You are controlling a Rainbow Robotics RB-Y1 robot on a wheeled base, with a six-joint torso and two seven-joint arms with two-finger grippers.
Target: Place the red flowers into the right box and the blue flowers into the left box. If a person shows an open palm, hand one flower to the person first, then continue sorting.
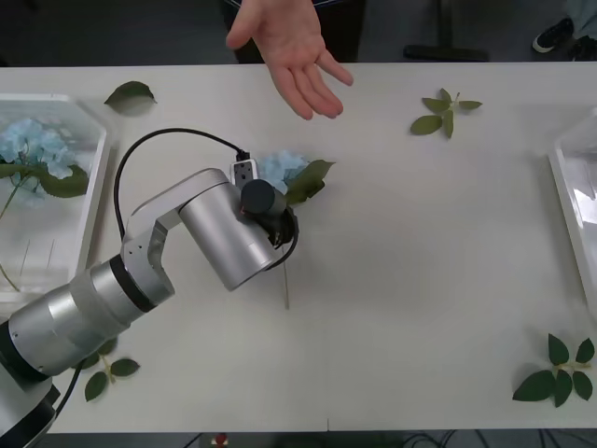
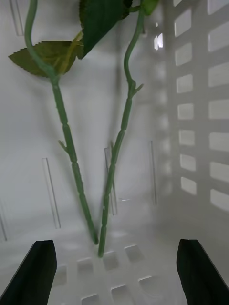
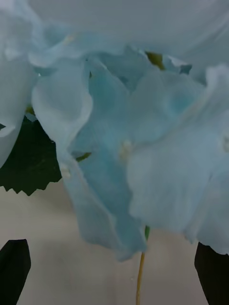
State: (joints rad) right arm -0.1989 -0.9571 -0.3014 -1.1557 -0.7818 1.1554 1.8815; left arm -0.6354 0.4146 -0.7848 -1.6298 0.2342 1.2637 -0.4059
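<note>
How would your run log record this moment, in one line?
left gripper: open, over blue flower | right gripper: open, in right box | open palm: offered

Pale blue flower (image 1: 280, 168) with dark green leaves mid-frame; silver arm (image 1: 140, 280); white box (image 1: 93, 149) at left; cream counter (image 1: 420, 261); green sprigs (image 1: 444, 110).

Worktop centre: blue flower (image 1: 283, 169) under left gripper (image 3: 114, 274).
Far edge: open palm (image 1: 294, 49).
Left box (image 1: 89, 140): another bloom (image 1: 33, 145) inside.
Right box (image 1: 567, 182): right edge.
</note>
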